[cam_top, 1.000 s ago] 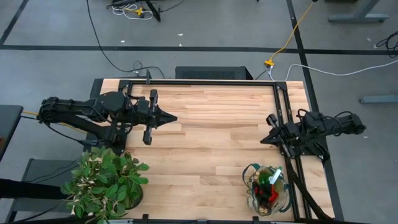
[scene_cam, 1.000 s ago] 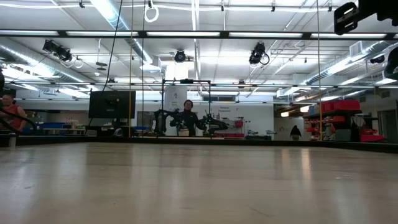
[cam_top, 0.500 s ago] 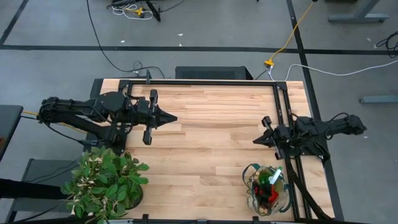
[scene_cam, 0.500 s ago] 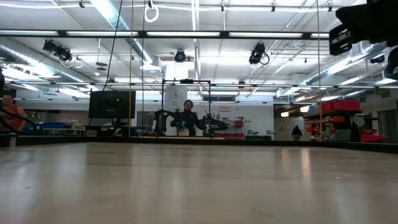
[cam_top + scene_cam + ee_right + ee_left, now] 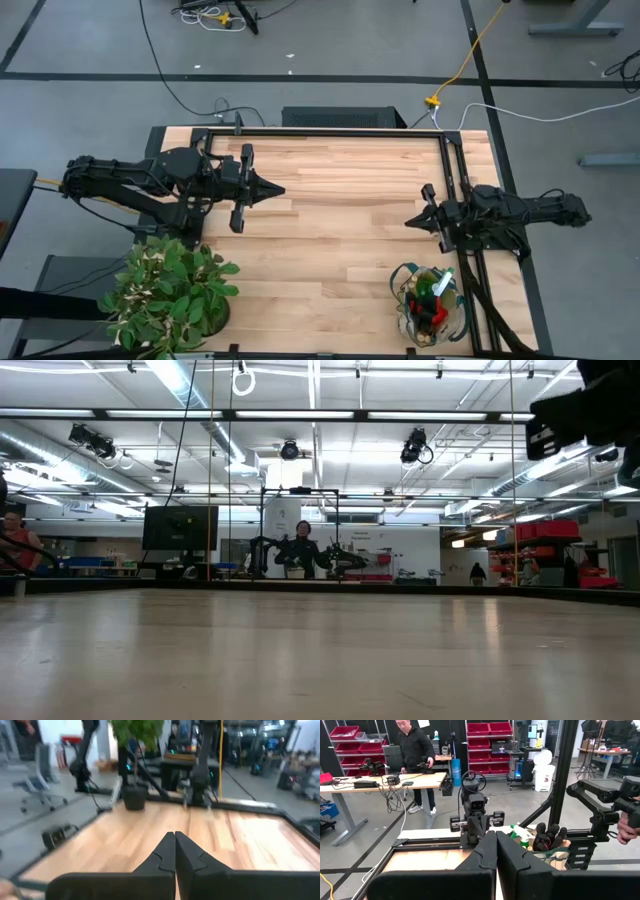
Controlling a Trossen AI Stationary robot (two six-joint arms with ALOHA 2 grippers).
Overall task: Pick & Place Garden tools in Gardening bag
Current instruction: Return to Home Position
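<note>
Left pincer was shut and empty, hovering over the left half of the desk. Right pincer was also closed on nothing, over the right side. The gardening bag sat at the desk's right-hand corner, close beside the right arm. The garden tools were inside it, black gloves and a green-and-white item poking up. No loose tool visible on the desk.

Risk, my read: the right arm folding home could clip the bag's rim or handles and tip it off the edge. The potted plant stood just beside the left arm's base, so its leaves might get brushed.
</note>
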